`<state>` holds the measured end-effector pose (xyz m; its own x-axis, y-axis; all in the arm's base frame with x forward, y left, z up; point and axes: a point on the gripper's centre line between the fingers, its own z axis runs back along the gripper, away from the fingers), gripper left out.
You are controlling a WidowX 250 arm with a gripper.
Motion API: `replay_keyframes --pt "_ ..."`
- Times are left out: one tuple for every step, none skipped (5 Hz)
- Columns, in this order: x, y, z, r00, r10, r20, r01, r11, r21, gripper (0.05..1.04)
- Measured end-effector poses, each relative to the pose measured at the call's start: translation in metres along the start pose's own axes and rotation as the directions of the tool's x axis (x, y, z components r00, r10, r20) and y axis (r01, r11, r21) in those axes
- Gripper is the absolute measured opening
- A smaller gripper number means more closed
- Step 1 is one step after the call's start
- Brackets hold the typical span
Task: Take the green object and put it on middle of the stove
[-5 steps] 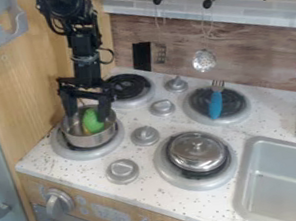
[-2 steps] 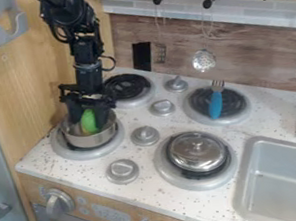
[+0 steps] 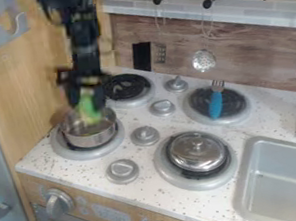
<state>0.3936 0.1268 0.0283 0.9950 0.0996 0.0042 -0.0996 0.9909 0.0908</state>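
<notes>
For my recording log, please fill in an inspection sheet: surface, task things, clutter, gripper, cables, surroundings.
Surface: speckled stove top with burners and grey knobs.
Task things: green object between the fingers, over the open pot; not yet on the stove's middle, where knobs stand.
Clutter: blue-handled fork on the back right burner, lidded pot on the front right.
Gripper: pointing down, holding the green object.
Cables: cannot tell along the arm.
Surroundings: sink at right, hanging ladle behind.
</notes>
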Motion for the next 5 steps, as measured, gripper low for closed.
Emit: replay_keyframes --pt "0.024 -0.036 0.031 0.995 -0.084 0.056 0.084 0.996 0.015 0.638" --pt "0.048 -0.075 0.059 0.974 -0.185 0.131 0.187 0.982 0.001 0.638" --pt "0.061 -0.105 0.028 0.955 -0.29 0.059 0.29 0.957 -0.006 0.638" --pt "0.072 -0.12 0.005 0.943 -0.331 0.021 0.332 0.943 -0.029 0.637" --pt "0.067 -0.125 -0.026 0.935 -0.353 -0.049 0.35 0.935 -0.06 0.637"
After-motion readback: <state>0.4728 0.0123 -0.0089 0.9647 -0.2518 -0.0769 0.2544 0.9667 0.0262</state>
